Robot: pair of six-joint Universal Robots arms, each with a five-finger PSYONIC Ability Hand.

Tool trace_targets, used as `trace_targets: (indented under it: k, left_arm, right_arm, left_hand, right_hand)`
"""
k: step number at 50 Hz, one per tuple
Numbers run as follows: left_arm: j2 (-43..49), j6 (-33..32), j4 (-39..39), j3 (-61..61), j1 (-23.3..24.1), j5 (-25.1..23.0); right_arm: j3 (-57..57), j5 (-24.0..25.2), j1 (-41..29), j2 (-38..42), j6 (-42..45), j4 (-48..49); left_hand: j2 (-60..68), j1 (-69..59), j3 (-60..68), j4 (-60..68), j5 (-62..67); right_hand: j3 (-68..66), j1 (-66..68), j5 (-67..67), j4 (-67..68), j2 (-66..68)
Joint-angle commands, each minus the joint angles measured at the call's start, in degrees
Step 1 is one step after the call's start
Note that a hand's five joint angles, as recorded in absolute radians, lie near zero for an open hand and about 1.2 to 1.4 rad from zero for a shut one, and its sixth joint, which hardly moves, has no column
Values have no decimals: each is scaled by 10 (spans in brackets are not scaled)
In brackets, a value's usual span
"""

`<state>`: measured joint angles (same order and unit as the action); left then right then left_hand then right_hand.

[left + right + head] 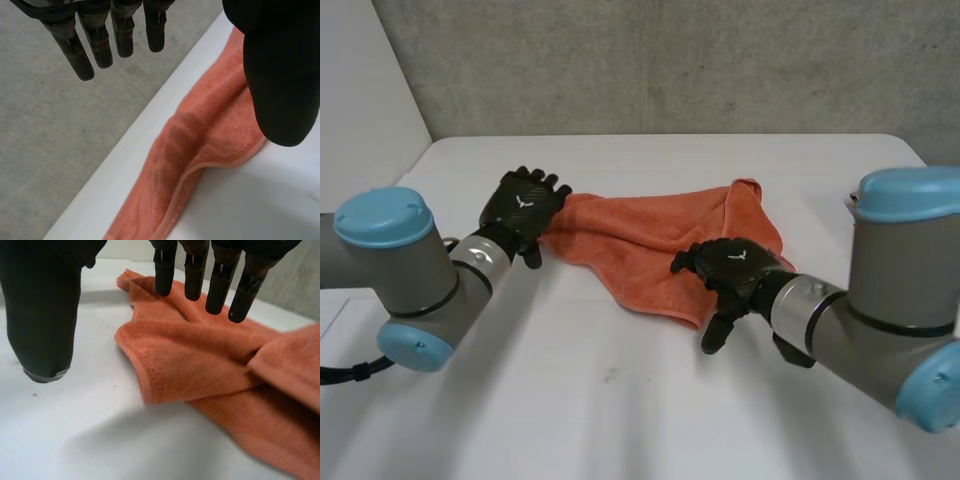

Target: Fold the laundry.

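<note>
Orange towel (660, 245) lies rumpled on the white surface (620, 400), partly doubled over at its right end, with its long axis running side to side between the two arms. Left robot hand (523, 205) is at the towel's left end, fingers straight and set apart from the thumb, holding nothing. In the left wrist view the thumb hangs over the end corner; whether it touches the cloth I cannot tell. Right robot hand (730, 268) is over the near edge toward the right end, fingers also straight and empty. In the right wrist view the fingers hover above the cloth while the thumb is over bare surface just beside a near corner flap. Key relation: each arm has one end of the long axis. From the left the cloth runs toward the right arm; from the right it runs under the fingers and away to the far side. Judgement: fold not yet begun, and both corners look reachable with a short closing move.
</note>
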<state>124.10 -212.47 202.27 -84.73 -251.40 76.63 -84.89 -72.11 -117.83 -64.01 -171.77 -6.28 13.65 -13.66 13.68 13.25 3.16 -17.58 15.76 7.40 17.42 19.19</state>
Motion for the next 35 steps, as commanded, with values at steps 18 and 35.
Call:
trace_targets:
  k: [18,35]
  left_arm:
    - [-33,60,-13,-15,-26,-30]
    - [-18,61,-13,-19,-23,-36]
  right_arm:
    - [173,-59,-5,208,-38,43]
    - [204,-31,-1,133,-41,37]
  left_hand:
    - [38,-38,38,42,43]
    - [1,-1,1,5,6]
  right_hand:
    - [-280,298,281,281,263]
    - [-624,642,626,626,608]
